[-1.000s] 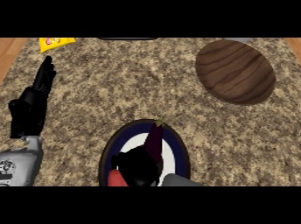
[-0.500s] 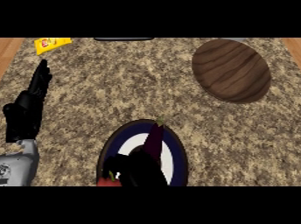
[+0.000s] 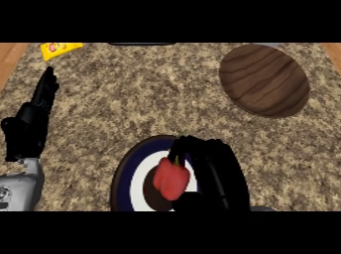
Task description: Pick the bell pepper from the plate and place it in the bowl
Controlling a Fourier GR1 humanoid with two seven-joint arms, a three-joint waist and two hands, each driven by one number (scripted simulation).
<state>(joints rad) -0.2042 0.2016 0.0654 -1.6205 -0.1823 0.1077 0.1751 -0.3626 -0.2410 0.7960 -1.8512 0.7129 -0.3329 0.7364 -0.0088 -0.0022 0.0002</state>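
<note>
Pepper point(image 3: 171, 178) is lifted over the plate point(image 3: 124, 173) at six o'clock; right robot hand point(image 3: 216, 171) curls around it, holding it. Closing off-centre could roll it away from the bowl point(image 3: 265, 80) at one o'clock. Left robot hand point(image 3: 33, 119) rests open at nine.

This place looks like a kitchen. The work surface is a speckled granite counter point(image 3: 151, 104) with wooden edges on both sides. On it stand kitchen things: a wooden bowl point(image 3: 265, 80), a dark blue and white plate point(image 3: 127, 178) and food, a red bell pepper point(image 3: 171, 179).
</note>
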